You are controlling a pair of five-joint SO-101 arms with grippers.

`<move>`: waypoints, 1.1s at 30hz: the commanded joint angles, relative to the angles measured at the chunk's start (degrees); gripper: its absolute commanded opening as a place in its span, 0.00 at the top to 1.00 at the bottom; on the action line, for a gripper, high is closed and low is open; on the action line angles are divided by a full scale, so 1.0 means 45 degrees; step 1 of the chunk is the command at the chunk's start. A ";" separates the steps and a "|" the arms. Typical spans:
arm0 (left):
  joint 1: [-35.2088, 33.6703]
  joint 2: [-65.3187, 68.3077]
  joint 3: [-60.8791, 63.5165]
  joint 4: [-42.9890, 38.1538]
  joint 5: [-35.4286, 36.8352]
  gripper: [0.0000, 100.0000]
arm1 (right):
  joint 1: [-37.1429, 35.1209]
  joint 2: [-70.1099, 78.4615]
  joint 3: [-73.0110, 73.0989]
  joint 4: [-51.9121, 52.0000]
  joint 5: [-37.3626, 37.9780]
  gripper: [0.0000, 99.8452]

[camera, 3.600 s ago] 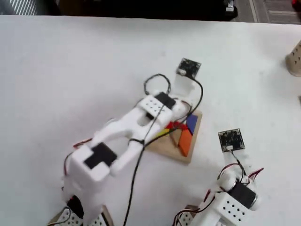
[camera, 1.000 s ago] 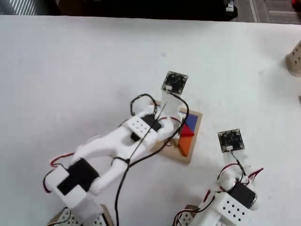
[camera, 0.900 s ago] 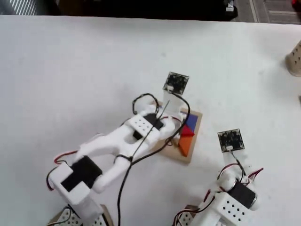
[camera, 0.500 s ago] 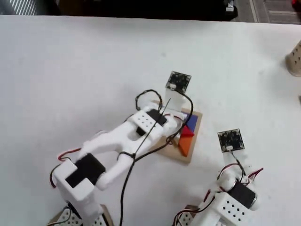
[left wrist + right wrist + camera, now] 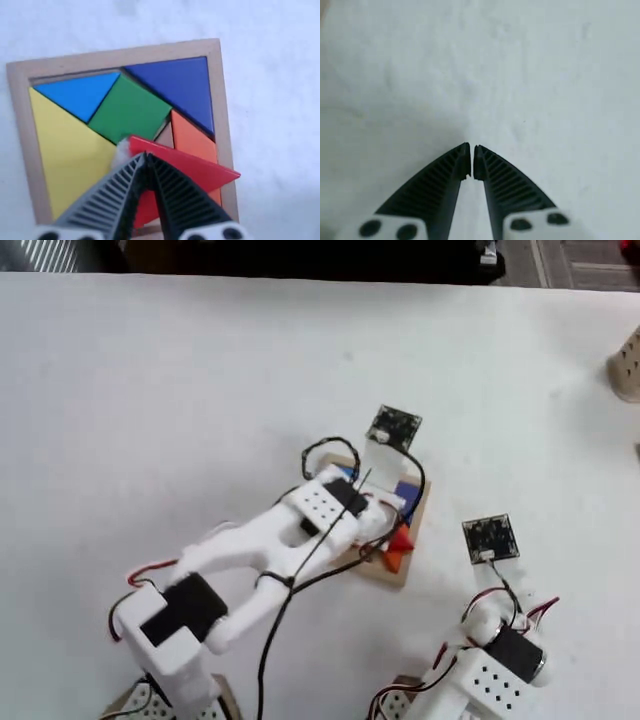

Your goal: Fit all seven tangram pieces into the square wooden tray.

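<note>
L gripper [image 5: 146, 161], nearest: jaws pressed together w/ nothing between, tips down on the red piece [image 5: 190, 170] inside the tray [image 5: 115, 57], near its middle. Red piece isn't seated. It lies tilted, riding over the orange piece [image 5: 192, 140], w/ one corner poking out past the tray's side rim. Just beyond the tips a sliver of bare wood shows between the green square [image 5: 130, 112] and orange. The yellow triangle [image 5: 65, 150] lies along the tray's left rim; the light blue triangle [image 5: 80, 92] and dark blue triangle [image 5: 175, 85] sit flat toward the far rim. That's six pieces; can't tell where the 7th is.

R gripper [image 5: 471, 161]: well away from the tray, jaws near-closed w/ only a hairline gap, holding nothing, over bare table [image 5: 520, 60].

Risks, as I judge them:
- A push toward the rim could send red over the edge and out of the tray.
- Pressing on the raised end could tip it up, or lever orange out of place.
- Closed tips on a smooth face may skid off and knock green.
- The tray is loose on the table, so a sideways shove may slide the whole thing.
</note>
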 commanded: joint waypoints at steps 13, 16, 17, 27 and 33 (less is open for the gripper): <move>-0.0303 -0.0068 -0.0469 0.2071 0.1094 0.98 | -0.0107 -0.0166 -0.0078 -0.0322 0.0020 0.98; -0.0303 -0.0068 -0.0469 0.2090 0.1094 0.98 | -0.0107 -0.0166 -0.0078 -0.0322 0.0020 0.98; -0.0322 -0.0068 -0.0469 0.2168 0.1074 0.98 | -0.0107 -0.0166 -0.0078 -0.0322 0.0020 0.98; -0.1065 -0.0068 -0.1954 0.4591 -0.0840 0.98 | -0.0107 -0.0166 -0.0078 -0.0322 0.0020 0.98; -0.0713 -0.0068 -0.2051 0.3692 -0.0840 0.98 | -0.0107 -0.0166 -0.0078 -0.0322 0.0020 0.98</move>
